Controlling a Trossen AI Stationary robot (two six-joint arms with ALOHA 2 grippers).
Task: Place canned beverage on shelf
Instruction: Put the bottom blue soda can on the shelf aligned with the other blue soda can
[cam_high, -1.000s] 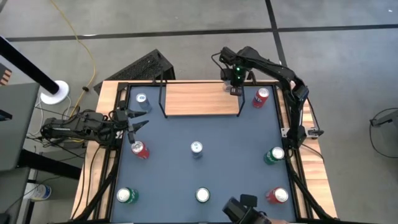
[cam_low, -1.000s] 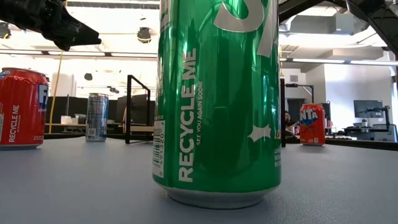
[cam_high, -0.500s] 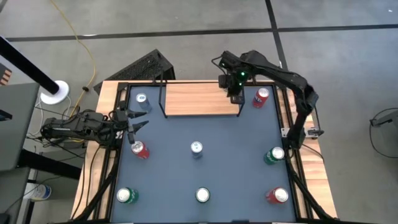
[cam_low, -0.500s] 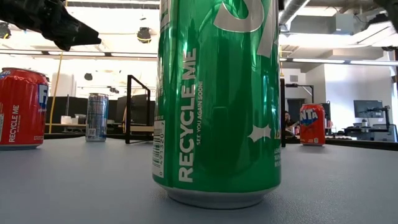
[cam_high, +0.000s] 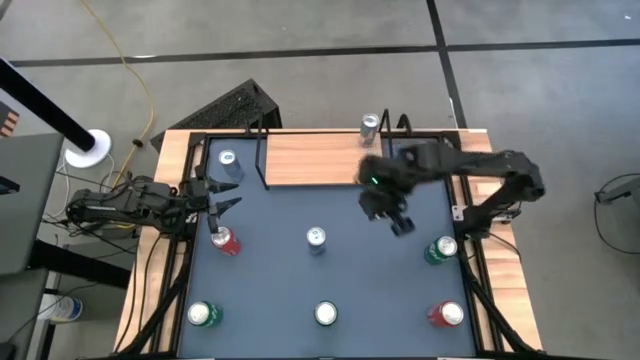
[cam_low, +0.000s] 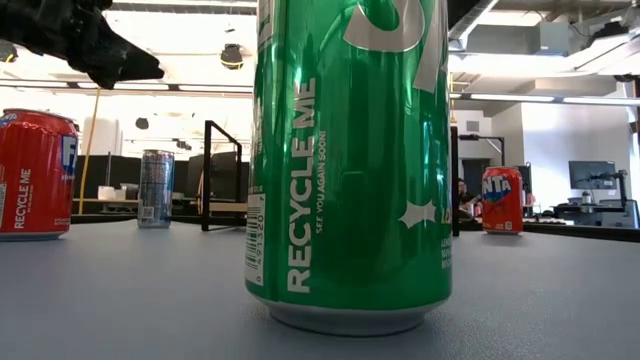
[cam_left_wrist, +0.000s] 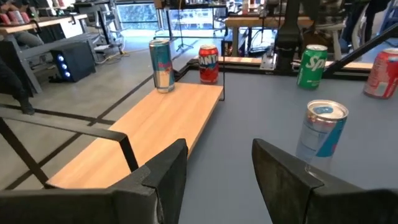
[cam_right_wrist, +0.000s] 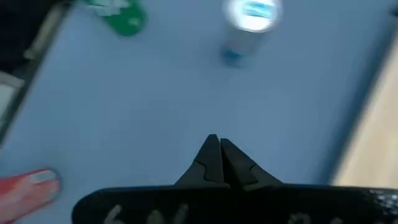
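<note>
With one can (cam_high: 370, 124) upright on the shelf (cam_high: 310, 158), the right gripper (cam_high: 400, 222) hangs closed and empty over the table (cam_high: 270, 270), presumably to fetch another, while the left gripper (cam_high: 222, 203) waits half-open, holding nothing.

Shelf (cam_high: 310, 158) lies along the far edge of the surface (cam_high: 380, 285), in the middle. One can (cam_high: 370, 124) stands on the shelf's far right corner. Left of the shelf, near the far left corner, stands a second can (cam_high: 228, 160). Before it, at the left edge, is a third (cam_high: 222, 240). Left gripper (cam_high: 228, 200) sits between these two. A centre can (cam_high: 316, 238) stands before the shelf. Along the near edge stand three cans: left (cam_high: 204, 315), middle (cam_high: 326, 314), right (cam_high: 446, 314). Another can (cam_high: 440, 250) stands at the right edge. Right gripper (cam_high: 403, 226) is over the surface, between this can and the centre can, before the shelf's right end.
</note>
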